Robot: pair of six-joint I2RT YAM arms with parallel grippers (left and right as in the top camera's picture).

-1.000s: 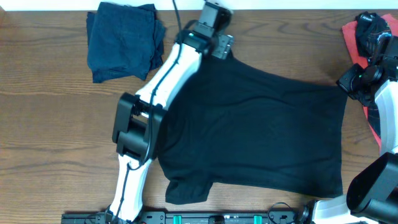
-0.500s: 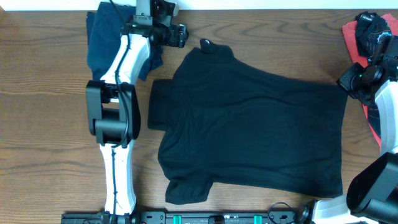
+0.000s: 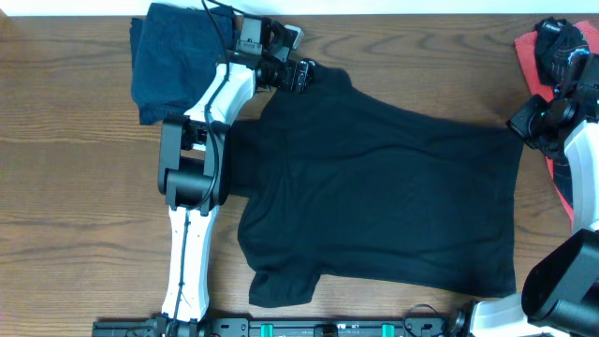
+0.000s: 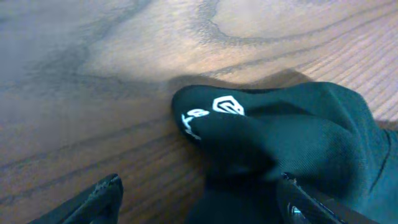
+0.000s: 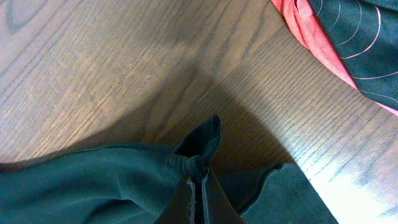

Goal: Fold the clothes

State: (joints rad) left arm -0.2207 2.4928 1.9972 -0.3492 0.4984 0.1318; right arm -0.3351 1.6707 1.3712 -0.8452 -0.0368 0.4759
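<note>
The clothes [image 3: 374, 187] lie in three places on the wooden table [image 3: 75, 187]. At the far left corner sits a folded navy shirt [image 3: 182, 61], loosely stacked. Just right of it, the left gripper [image 3: 298, 75] hovers at the collar end of the black T-shirt [image 3: 393, 197], which is spread flat over the middle of the table with one sleeve toward the near edge. In the left wrist view that gripper [image 4: 199, 199] has its jaws released and wide apart, straddling a rumpled fold of the black cloth that bears a small white logo [image 4: 227, 106]; whether either finger actually touches the fabric is hard to tell. At the shirt's right edge, the right gripper [image 3: 522, 124] is clenched on the hem, and its wrist view shows the gripper [image 5: 198, 196] pinching a raised peak of dark fabric above the wood. Furthest right, a coral-red garment [image 3: 533, 56] with black parts lies at the table's edge.
</note>
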